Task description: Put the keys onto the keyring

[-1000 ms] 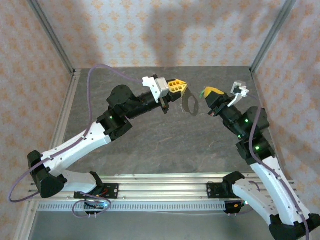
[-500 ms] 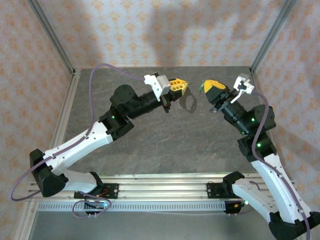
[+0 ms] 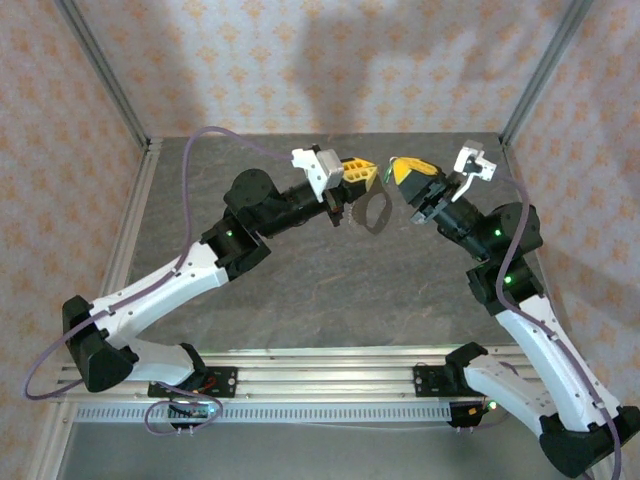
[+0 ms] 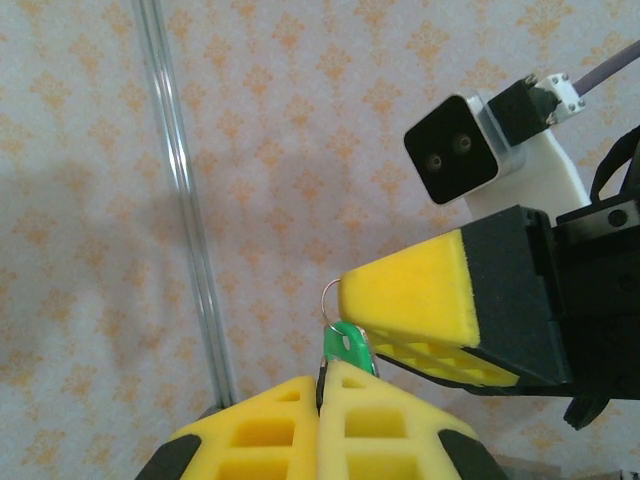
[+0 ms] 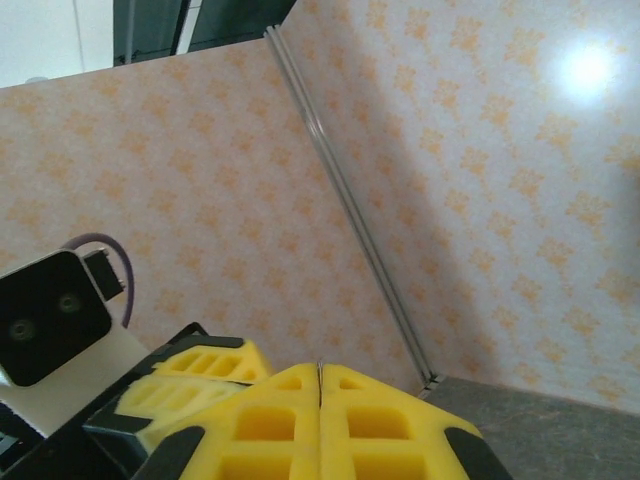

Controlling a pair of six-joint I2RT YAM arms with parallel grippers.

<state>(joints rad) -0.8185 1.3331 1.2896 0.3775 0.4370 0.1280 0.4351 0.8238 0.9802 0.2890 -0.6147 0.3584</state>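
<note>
High above the table, my left gripper [image 3: 366, 172] and right gripper [image 3: 394, 170] meet tip to tip. The left gripper [image 4: 322, 372] is shut on the keyring [image 3: 389, 208], a tan-brown strap loop hanging below it; in the left wrist view only a dark edge of the strap shows between the pads. The key's green head [image 4: 348, 346] sits just above my left fingertips, hanging from a thin wire loop [image 4: 328, 296] pinched at the tip of the right gripper's yellow fingers [image 4: 420, 305]. My right gripper [image 5: 319, 368] is shut, with a thin metal sliver in its seam.
The grey table [image 3: 300, 290] lies well below both grippers. Patterned walls and metal corner posts [image 3: 100, 70] enclose the back and sides. The aluminium rail [image 3: 320, 360] with both arm bases runs along the near edge.
My right gripper has swung left and slightly up, bringing the key to the left gripper's tips. The left gripper edged right, and the hanging strap has turned.
</note>
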